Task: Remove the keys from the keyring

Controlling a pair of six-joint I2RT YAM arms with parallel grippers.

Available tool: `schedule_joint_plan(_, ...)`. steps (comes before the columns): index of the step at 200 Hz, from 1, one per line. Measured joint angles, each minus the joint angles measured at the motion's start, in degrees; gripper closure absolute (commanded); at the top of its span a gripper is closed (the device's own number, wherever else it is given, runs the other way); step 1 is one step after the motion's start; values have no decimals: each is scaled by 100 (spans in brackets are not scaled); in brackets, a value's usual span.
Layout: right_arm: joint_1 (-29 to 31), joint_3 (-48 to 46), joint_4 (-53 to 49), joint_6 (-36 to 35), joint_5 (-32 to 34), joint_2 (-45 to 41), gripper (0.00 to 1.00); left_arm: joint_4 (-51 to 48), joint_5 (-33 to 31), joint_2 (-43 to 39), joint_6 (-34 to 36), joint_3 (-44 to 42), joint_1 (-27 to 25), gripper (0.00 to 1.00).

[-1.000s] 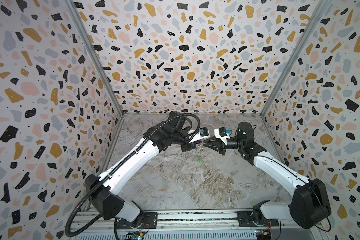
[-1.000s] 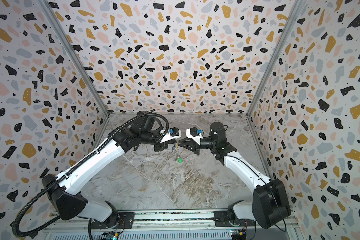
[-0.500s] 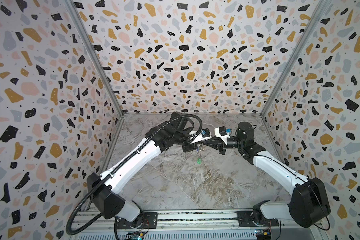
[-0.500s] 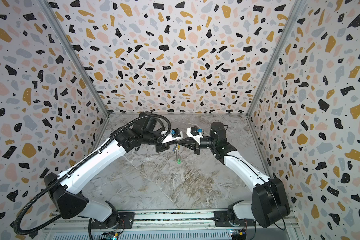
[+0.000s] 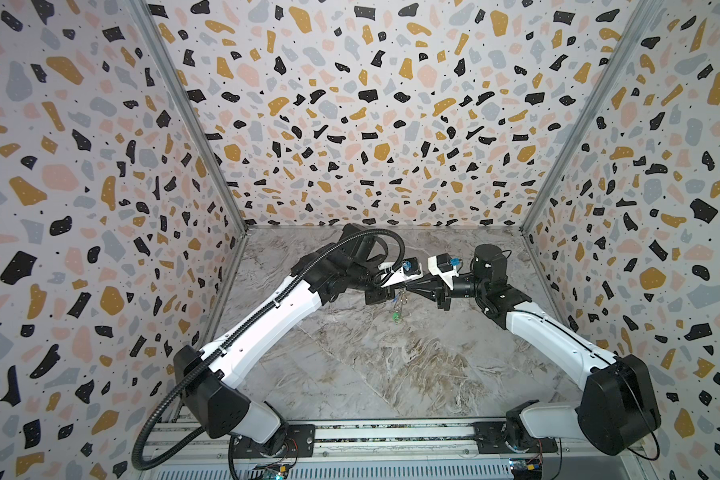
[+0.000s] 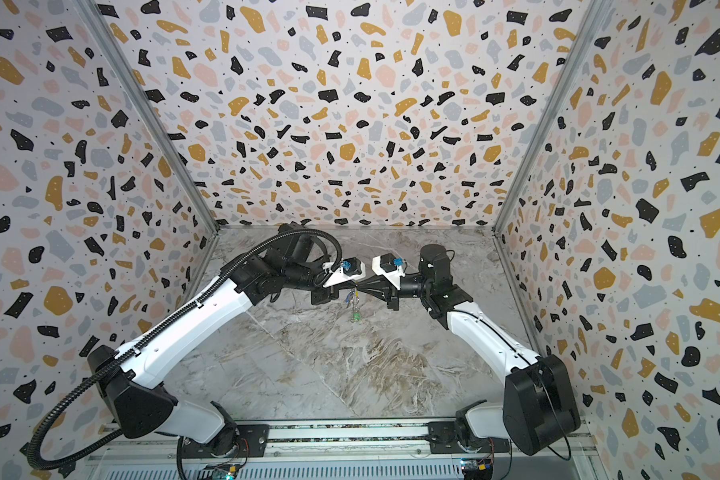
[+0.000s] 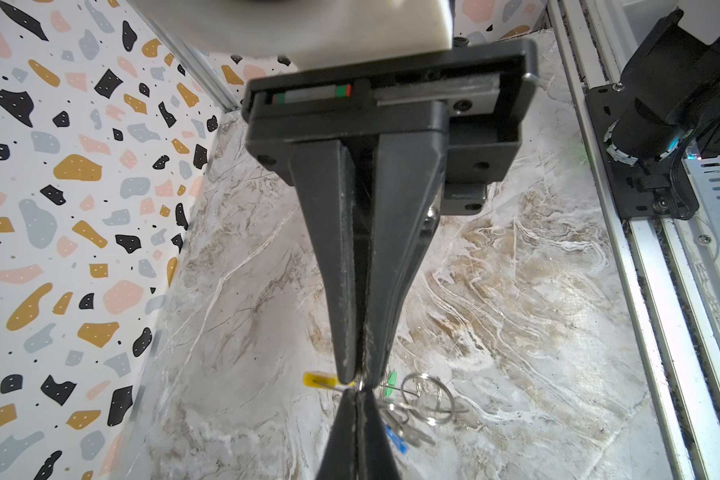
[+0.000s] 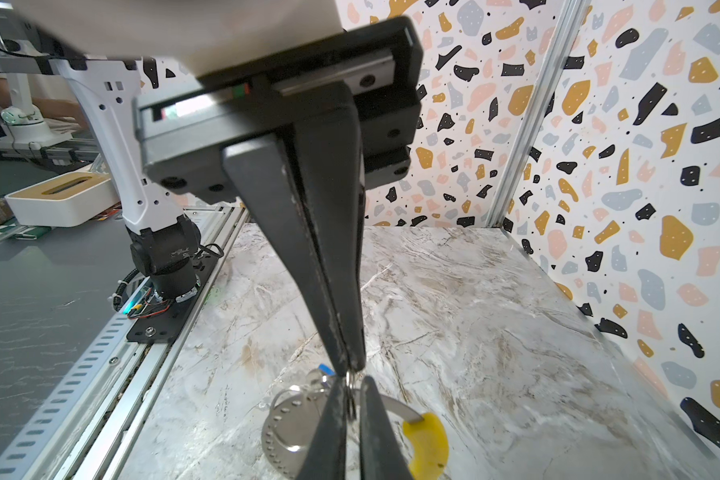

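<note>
Both grippers meet tip to tip above the back middle of the table. The left gripper [image 7: 360,379] is shut on the keyring, a thin silver ring; a key's yellow cover [image 7: 319,380] sticks out beside its tips. The right gripper [image 8: 350,369] is closing on the same ring, directly opposite. Below the tips hang the keys [image 7: 412,432]: a blue tag [image 7: 395,441], a green tag [image 7: 390,384] and small silver rings [image 7: 429,399]. In both top views the bunch [image 5: 397,305] [image 6: 352,305] dangles free of the table. A perforated silver disc [image 8: 289,428] shows behind the fingers.
Terrazzo-patterned walls [image 5: 350,124] close in the marble table [image 5: 371,365] on the left, back and right. The aluminium rail [image 5: 391,440] with both arm bases runs along the front edge. Beyond the rail, a white box [image 8: 59,199] stands on the grey floor.
The two grippers are still tip to tip. The right gripper's jaws are closing on the ring wire. The keys still hang below.
</note>
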Motion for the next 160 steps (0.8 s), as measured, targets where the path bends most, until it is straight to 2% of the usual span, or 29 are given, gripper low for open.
schedule_joint_plan(22, 2, 0, -13, -17, -4, 0, 100, 2, -2, -2, 0, 0, 2, 100)
schedule_joint_plan(44, 0, 0, -13, -31, -7, 0, 100, 2, -4, 0, 4, 0, 2, 100)
schedule_joint_plan(52, 2, 0, -9, -31, -7, 0, 100, 2, -4, -2, 4, 0, 2, 82)
schedule_joint_plan(59, 2, 0, -7, -26, 0, 0, 100, 11, 0, -2, 20, 0, 2, 71)
schedule_joint_plan(79, 2, -7, 39, 33, -2, 2, 100, 197, 136, -44, -74, -70, 90, 58)
schedule_joint_plan(92, 9, -15, 122, 87, -2, 2, 100, 643, 328, -262, -264, -437, 256, 52)
schedule_joint_plan(123, 50, -94, 321, 251, -2, 2, 100, 1644, 586, -1110, -881, -1668, 728, 50)
schedule_joint_plan(160, 61, -125, 514, 380, -4, 2, 100, 2490, 964, -1364, -1532, -2269, 734, 50)
